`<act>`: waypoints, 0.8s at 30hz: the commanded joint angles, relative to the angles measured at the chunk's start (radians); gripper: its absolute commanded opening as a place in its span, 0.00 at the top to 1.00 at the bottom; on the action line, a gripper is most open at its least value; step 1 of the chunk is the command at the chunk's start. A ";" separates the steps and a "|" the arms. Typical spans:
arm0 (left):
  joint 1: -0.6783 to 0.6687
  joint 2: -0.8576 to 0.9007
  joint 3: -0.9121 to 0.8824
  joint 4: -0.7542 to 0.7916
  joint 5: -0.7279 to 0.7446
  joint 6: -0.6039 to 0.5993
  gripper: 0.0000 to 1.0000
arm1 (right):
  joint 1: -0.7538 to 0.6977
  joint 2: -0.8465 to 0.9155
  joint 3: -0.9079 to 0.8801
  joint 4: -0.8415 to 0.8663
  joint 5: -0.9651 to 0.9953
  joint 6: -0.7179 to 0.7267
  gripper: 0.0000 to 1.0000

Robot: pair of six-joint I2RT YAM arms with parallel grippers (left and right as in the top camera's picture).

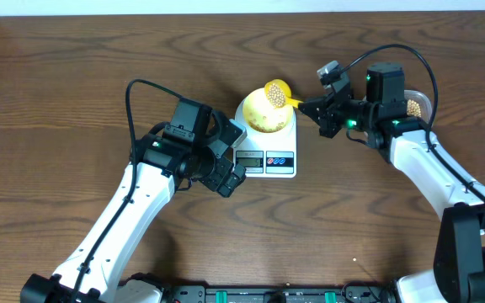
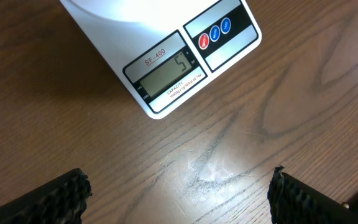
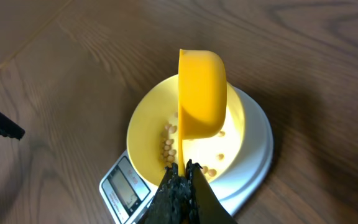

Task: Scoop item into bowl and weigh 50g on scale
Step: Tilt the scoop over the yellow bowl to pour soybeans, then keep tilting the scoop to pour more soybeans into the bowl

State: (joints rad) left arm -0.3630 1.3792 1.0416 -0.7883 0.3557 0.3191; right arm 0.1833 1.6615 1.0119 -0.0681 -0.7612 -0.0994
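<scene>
- The right gripper is clamped on the thin handle of the yellow scoop, its jaws pinched together with only the handle between them
- The scoop's long axis runs leftward from those fingertips, so its cup hangs above the far right side of the bowl, rolled partly onto its side
- Beans show in the cup from above, and a thin scatter lies on the bowl's floor
- The bowl sits centred on the scale
- The left gripper hovers just near-left of the scale, with its fingers spread wide over bare table and holding nothing
- The display shows a faint low figure I cannot read surely, so the target weight looks far off
- The pour belongs to the right arm: more roll about the handle's axis should drop the beans straight into the bowl
</scene>
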 commanded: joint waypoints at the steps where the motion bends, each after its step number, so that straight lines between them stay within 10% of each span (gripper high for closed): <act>1: -0.002 -0.003 -0.002 -0.004 -0.010 0.017 0.06 | 0.042 -0.031 0.002 0.003 0.012 -0.049 0.99; 24: -0.002 -0.003 -0.002 -0.004 -0.010 0.017 0.06 | 0.066 -0.102 0.002 0.001 0.079 -0.085 0.99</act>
State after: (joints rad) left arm -0.3630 1.3792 1.0416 -0.7883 0.3557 0.3191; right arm 0.2489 1.5841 1.0119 -0.0662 -0.6800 -0.1665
